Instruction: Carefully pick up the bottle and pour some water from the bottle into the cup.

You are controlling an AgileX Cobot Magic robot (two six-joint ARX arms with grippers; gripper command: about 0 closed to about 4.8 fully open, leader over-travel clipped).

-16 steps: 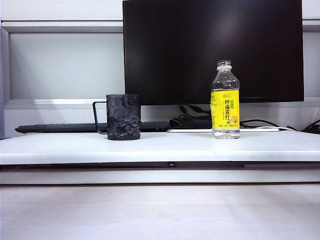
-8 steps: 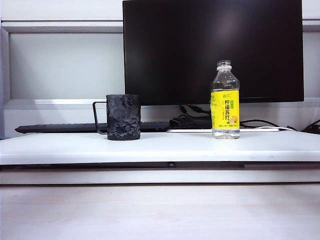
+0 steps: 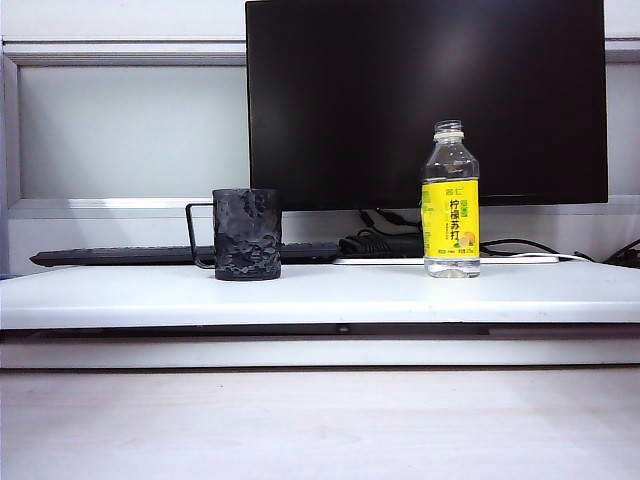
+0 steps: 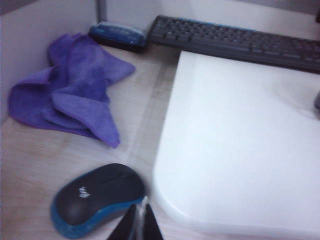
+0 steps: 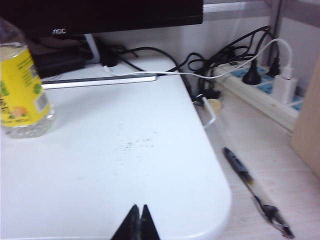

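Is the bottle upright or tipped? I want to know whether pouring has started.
Upright. The bottle stands on its base on the white table, apart from the cup; no gripper holds it.

no visible change between the earlier exterior pictures and now.

in the exterior view nothing has moved: the cup [image 3: 246, 235] and the bottle [image 3: 450, 200] stand at the same places on the white worktop [image 3: 320, 295], well apart, both upright, and the water level looks the same. no arm and no claw has come into this view. the wrist views have no earlier picture to compare, so a change there cannot be told.
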